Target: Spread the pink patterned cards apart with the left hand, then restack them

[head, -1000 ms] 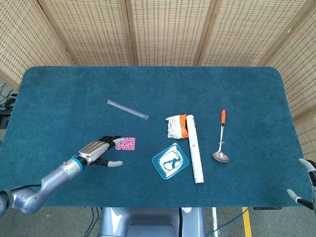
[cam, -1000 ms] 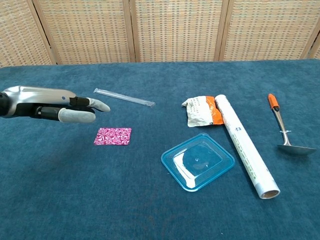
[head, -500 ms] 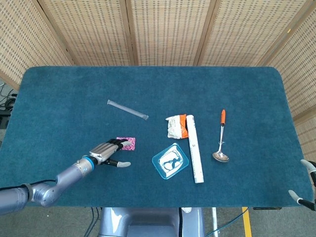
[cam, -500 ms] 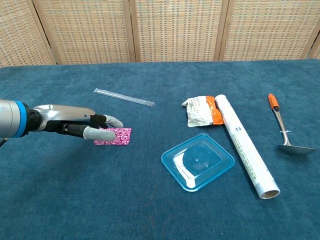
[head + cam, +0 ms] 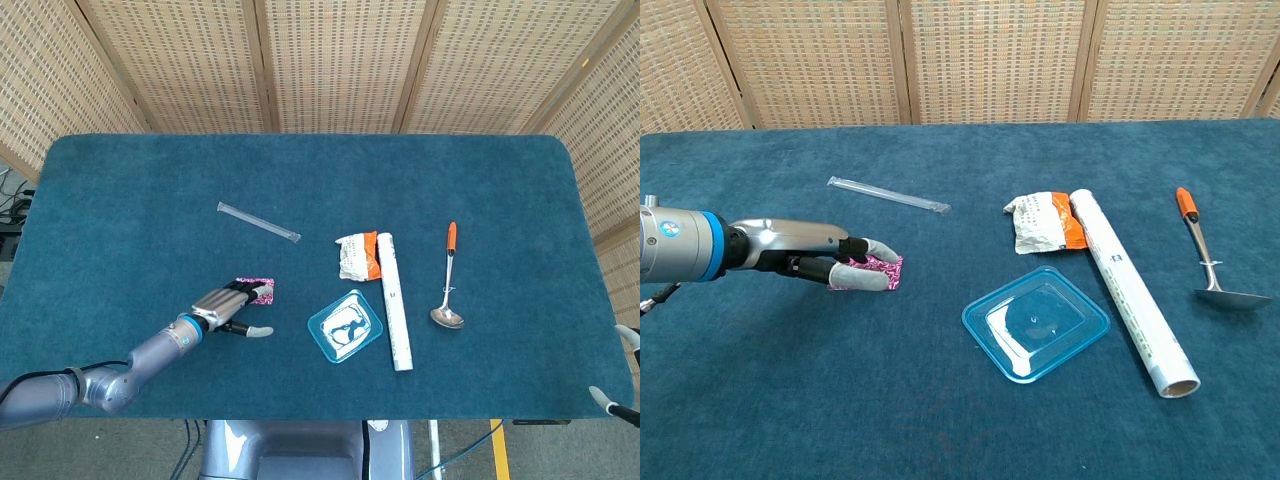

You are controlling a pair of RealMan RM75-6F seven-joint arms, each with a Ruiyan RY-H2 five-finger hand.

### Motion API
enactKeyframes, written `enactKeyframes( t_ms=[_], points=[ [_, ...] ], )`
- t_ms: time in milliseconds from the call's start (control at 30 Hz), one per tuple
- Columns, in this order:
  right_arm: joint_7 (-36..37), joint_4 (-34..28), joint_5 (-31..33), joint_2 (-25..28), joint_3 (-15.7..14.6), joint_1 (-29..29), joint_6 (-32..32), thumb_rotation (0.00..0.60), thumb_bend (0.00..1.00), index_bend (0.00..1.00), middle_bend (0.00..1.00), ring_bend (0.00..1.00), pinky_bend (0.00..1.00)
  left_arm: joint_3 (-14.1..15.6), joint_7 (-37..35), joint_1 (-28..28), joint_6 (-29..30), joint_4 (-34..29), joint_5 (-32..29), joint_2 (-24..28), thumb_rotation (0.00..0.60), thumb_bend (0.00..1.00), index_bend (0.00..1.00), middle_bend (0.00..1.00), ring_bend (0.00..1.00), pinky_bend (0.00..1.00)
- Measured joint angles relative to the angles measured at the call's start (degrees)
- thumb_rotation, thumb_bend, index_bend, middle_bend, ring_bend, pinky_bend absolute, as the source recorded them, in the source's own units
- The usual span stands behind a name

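Note:
The pink patterned cards lie as one small stack on the blue cloth, left of centre. My left hand reaches flat over the stack from the left, fingers stretched out and lying across most of it, so only its right edge shows. The thumb sticks out toward the front, off the cards. Whether the fingers press on the stack or hover just above it is unclear. Of my right hand only a small part shows at the lower right corner of the head view, far from the cards.
A clear wrapped straw lies behind the cards. To their right sit a blue plastic lid, a crumpled white and orange packet, a white paper roll and an orange-handled spoon.
My left hand has moved right and lower, from beside the cards' left edge to over the stack, now covering most of it. The cards have not shifted.

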Motion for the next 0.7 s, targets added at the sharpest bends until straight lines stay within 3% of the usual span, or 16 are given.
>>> enactKeyframes(
  t_ms=[700],
  points=[
    [0.40, -0.03, 0.07, -0.16, -0.16, -1.32, 1.29, 0.600, 0.00, 0.18, 0.24, 0.01, 0.00, 2.79, 2.64, -1.59, 1.33, -2.22, -2.45, 0.89, 0.094, 0.00, 0.02, 0.00, 0.00, 0.00]
  ],
)
